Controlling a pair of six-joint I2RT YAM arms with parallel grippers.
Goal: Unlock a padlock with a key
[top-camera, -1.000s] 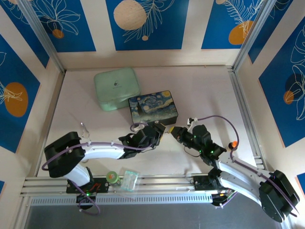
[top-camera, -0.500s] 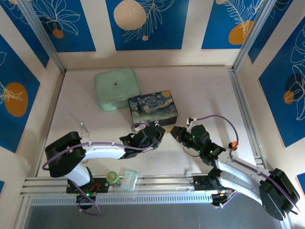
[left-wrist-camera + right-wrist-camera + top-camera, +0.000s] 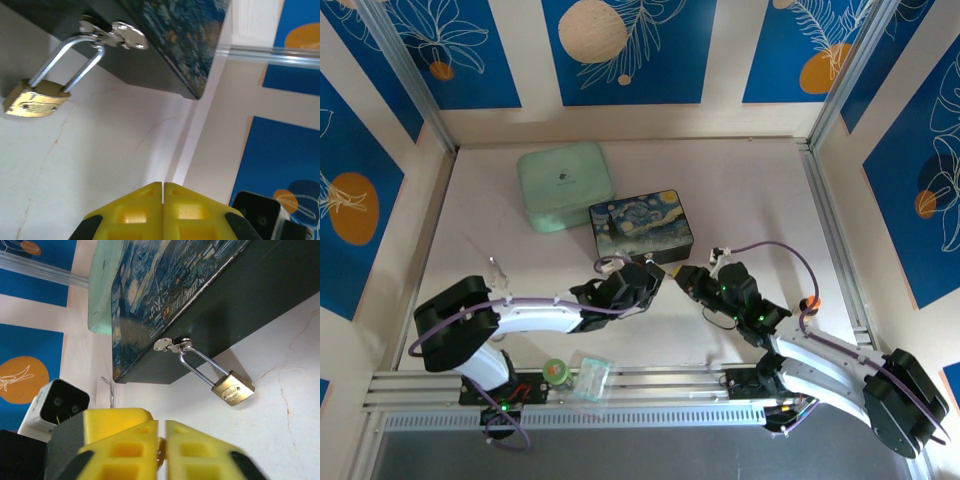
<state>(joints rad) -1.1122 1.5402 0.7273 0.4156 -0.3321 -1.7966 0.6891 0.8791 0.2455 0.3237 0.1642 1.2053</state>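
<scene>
Left gripper [image 3: 162,188] has closed on nothing, right gripper [image 3: 161,434] is barely parted, a small brass key between its fingers; the padlock [image 3: 233,388] lies just ahead, between them.

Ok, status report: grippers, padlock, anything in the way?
Left gripper shut, right gripper barely parted. Padlock closed, hanging from the latch of the starry box, body on the table. Nothing between it and the grippers.

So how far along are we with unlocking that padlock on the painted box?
Not unlocked yet: the padlock hangs with its shackle closed through the latch of the starry box. In hand: close to it, the left jaws are shut and the right jaws slightly parted; the right ones hold a small brass key. Still to do: insert key, turn, free the shackle.
</scene>
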